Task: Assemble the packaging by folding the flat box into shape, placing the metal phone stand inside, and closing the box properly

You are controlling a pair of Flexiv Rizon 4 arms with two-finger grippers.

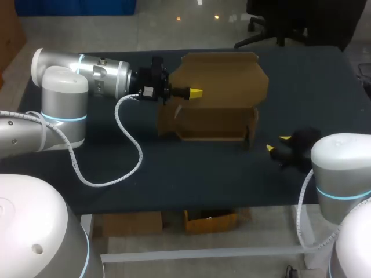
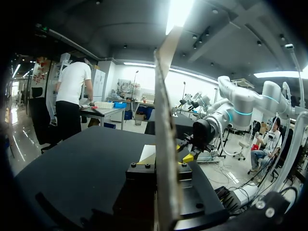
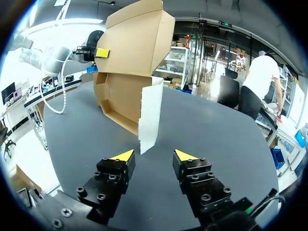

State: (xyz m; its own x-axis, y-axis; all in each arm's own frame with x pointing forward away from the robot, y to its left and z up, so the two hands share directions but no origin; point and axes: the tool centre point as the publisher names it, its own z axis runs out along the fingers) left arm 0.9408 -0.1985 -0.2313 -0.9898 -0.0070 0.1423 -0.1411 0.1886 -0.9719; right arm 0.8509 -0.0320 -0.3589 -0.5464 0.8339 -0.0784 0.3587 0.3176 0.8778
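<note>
1. Left jaws pinch the lid (image 1: 223, 78) of the box (image 1: 214, 124) at its 9 o'clock edge, holding it up.
2. Right jaws are spread, low by the worktop (image 1: 174, 174), at the box's 4 o'clock.
3. The box looks mostly folded. I think the stand goes in next, but I see none.

A robotics lab: robot arms (image 1: 98, 75) at a black table (image 1: 191, 168).

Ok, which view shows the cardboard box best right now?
The right wrist view: the cardboard box faces it, showing the raised lid, open tray and end flap. The head view also shows it whole, from above, with the left end effector clamped on the lid. The left wrist view catches only one panel, edge-on.
</note>
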